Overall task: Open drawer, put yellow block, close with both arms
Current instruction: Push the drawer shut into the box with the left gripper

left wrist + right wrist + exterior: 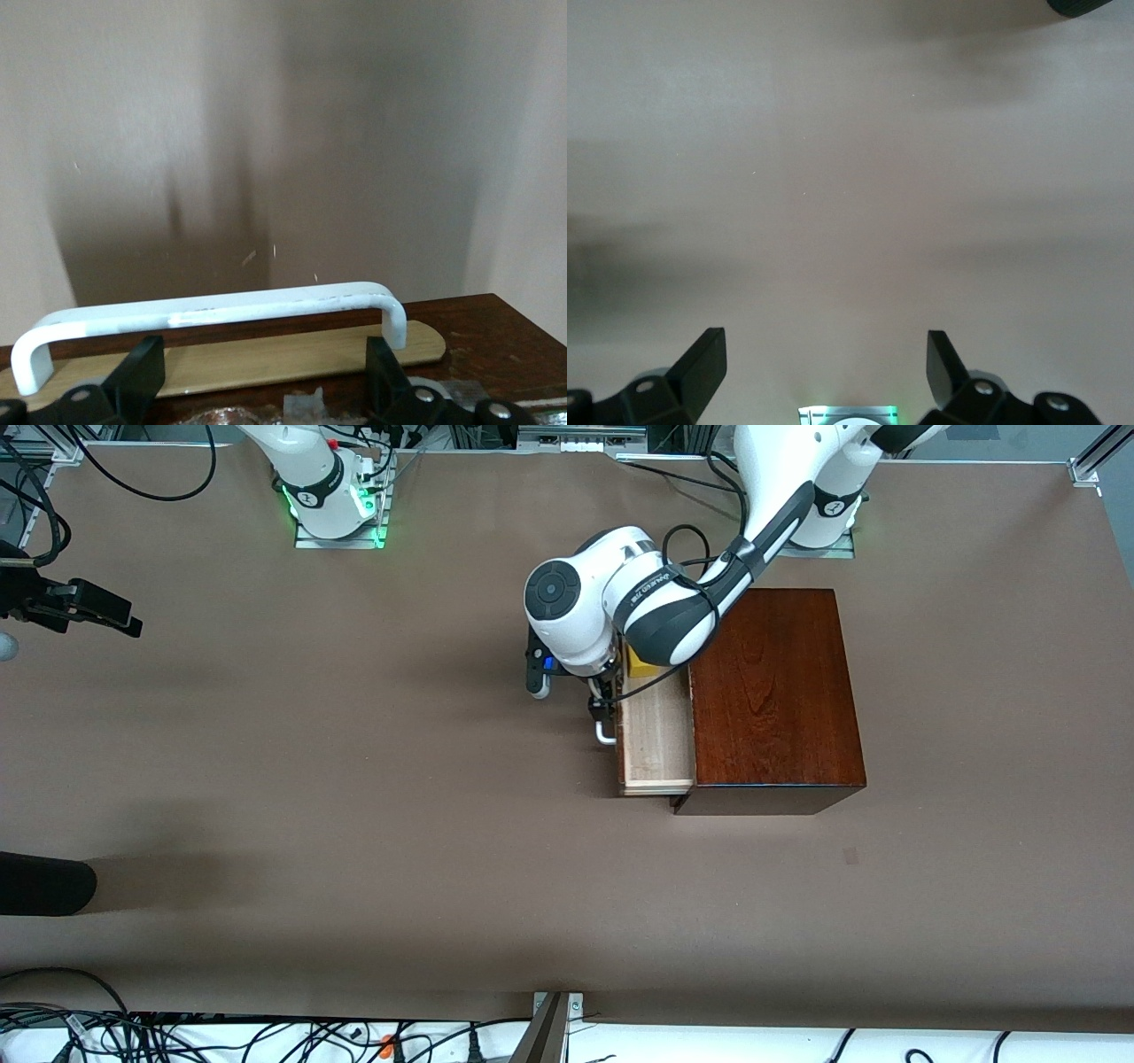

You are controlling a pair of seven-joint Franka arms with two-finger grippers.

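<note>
Hovering at the pulled-out drawer point(656, 735), the left gripper point(603, 707) sits by the white handle point(605, 733); the yellow block point(640, 665) lies inside. Left wrist: fingers spread wide, lined up along the handle point(213, 310); push squarely. Right wrist: right gripper point(824, 372) wide, waiting over bare desk point(850, 177).

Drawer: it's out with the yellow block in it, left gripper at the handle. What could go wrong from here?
1. The left gripper is open alongside the white handle; a skewed push could jam the drawer in the wooden box.
2. The yellow block sits mostly hidden under the left arm; it may catch while closing.
3. The right gripper waits open, far from the drawer.
</note>
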